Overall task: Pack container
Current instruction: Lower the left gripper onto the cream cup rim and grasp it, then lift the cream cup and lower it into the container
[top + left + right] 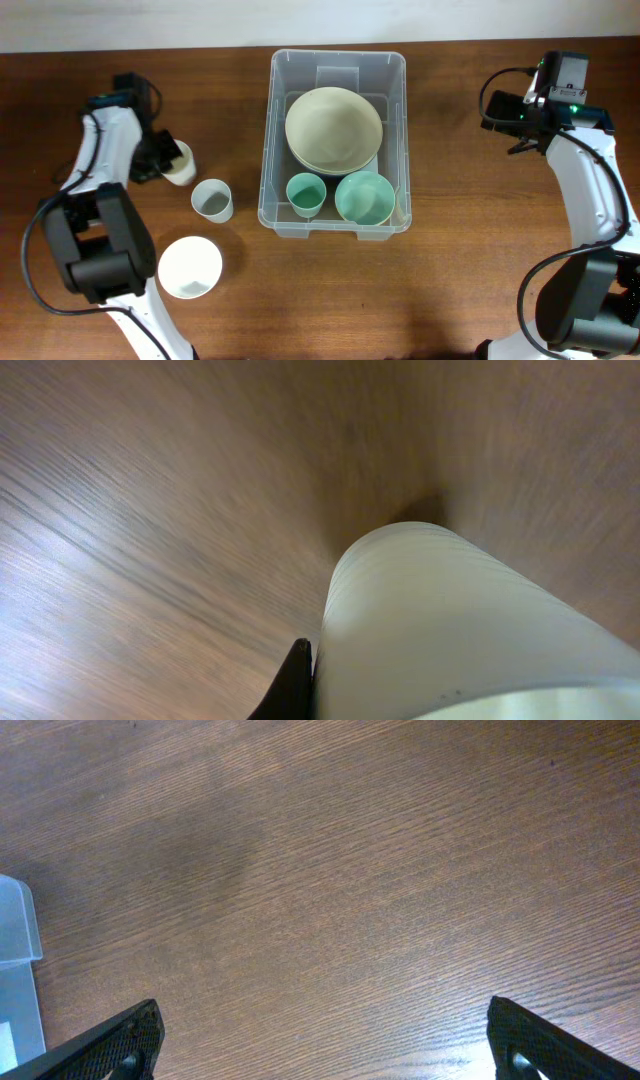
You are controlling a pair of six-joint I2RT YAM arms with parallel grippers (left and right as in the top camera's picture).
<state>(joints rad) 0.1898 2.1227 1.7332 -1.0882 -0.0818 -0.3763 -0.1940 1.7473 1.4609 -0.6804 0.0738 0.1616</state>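
The clear plastic container (338,55) stands at the table's middle. It holds a large cream bowl (333,128) on top of a pale blue one, a small teal cup (305,193) and a teal bowl (364,197). My left gripper (155,160) is at the far left, closed on a tilted cream cup (180,163). In the left wrist view one black finger (297,682) presses the cup's side (450,630); the other finger is hidden. My right gripper (512,125) is open and empty over bare wood at the right (325,1045).
A grey cup (212,200) and a white bowl (190,267) stand on the table left of the container. A corner of the container (15,970) shows at the left edge of the right wrist view.
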